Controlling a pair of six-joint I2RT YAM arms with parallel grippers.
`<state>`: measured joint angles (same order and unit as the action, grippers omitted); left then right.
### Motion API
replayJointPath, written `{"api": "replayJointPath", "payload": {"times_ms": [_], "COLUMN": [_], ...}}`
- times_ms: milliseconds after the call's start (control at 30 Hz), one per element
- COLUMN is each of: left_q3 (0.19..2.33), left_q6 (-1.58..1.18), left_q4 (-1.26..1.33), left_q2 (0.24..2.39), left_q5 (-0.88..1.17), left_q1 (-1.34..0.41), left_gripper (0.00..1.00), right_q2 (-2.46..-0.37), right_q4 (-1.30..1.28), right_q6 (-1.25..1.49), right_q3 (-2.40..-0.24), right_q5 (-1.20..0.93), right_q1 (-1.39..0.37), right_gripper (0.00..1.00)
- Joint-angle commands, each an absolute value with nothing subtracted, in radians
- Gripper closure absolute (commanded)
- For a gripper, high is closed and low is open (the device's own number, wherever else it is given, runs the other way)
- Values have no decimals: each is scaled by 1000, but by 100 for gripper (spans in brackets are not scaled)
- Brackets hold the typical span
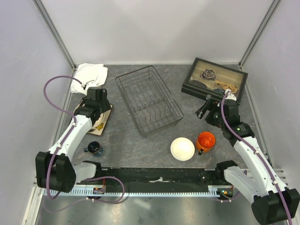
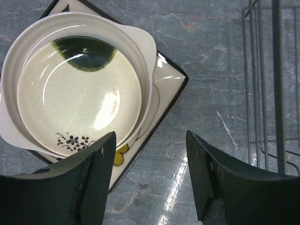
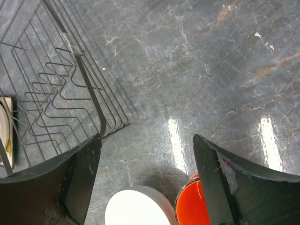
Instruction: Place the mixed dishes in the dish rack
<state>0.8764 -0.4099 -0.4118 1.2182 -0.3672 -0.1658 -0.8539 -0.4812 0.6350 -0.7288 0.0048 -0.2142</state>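
Plates point(image 2: 79, 101), stacked, lie just before the open left jaws.

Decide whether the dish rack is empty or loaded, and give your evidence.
Empty. The dish rack shows only bare wire; the white bowl, orange mug and stacked plates all sit on the table outside it.

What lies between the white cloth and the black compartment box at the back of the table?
The dish rack stands between the white cloth and the black compartment box; the top view shows this.
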Motion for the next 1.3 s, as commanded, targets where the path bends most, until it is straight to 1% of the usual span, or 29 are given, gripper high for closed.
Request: {"api": "replayJointPath", "payload": {"times_ms": [0, 33, 167, 267, 300, 367, 400, 467, 567, 633, 667, 733, 767, 867, 900, 1000, 1267], "left_q3": [907, 910, 936, 968, 974, 992, 994, 988, 963, 948, 946, 954, 963, 1021, 1037, 1063, 1080], "left_q6": [-452, -453, -462, -440, -430, -433, -448, -475, -558, -613, -633, -682, -695, -741, -758, -839, -922], "left_q4": [-403, -402, -411, -434, -449, -460, -472, -482, -483, -483, -483, -474, -466, -459, -460, -450, -425], "left_q2": [1138, 1111, 1051, 1019, 1009, 987, 980, 962, 954, 968, 998, 1043, 1110, 1227, 1300, 1394, 1511], "left_q5": [-295, -267, -152, -196, -216, -256, -259, -256, -267, -311, -328, -376, -391, -448, -459, -471, -482], "left_q1": [-167, -169, -193, -300, -381, -466, -550, -627, -823, -909, -996, -1086, -1171, -1309, -1333, -1381, -1419], "left_gripper": [33, 34, 35, 35, 34, 34, 34, 34, 34, 34, 34, 34, 33, 33, 33, 33, 33], "right_q2": [-853, -854, -899, -904, -896, -861, -847, -810, -778, -762, -756, -733, -727, -718, -715, -695, -647], "right_q4": [-528, -538, -606, -637, -643, -653, -667, -676, -707, -724, -741, -749, -750, -779, -787, -811, -850], "right_q6": [637, 635, 624, 647, 659, 692, 705, 730, 753, 775, 784, 799, 810, 827, 830, 836, 845], "right_q3": [-745, -755, -801, -830, -834, -839, -841, -844, -859, -877, -887, -891, -896, -914, -919, -928, -925], "right_q5": [8, 11, 20, 50, 75, 133, 150, 195, 253, 290, 326, 351, 370, 385, 397, 408, 429], "right_q1": [-230, -235, -307, -402, -419, -434, -434, -434, -436, -434, -434, -436, -434, -436, -436, -436, -434], "right_gripper": [15, 18, 17, 17, 17, 17, 17, 17, 16, 16, 15, 14, 14, 13, 13, 13, 12]}}
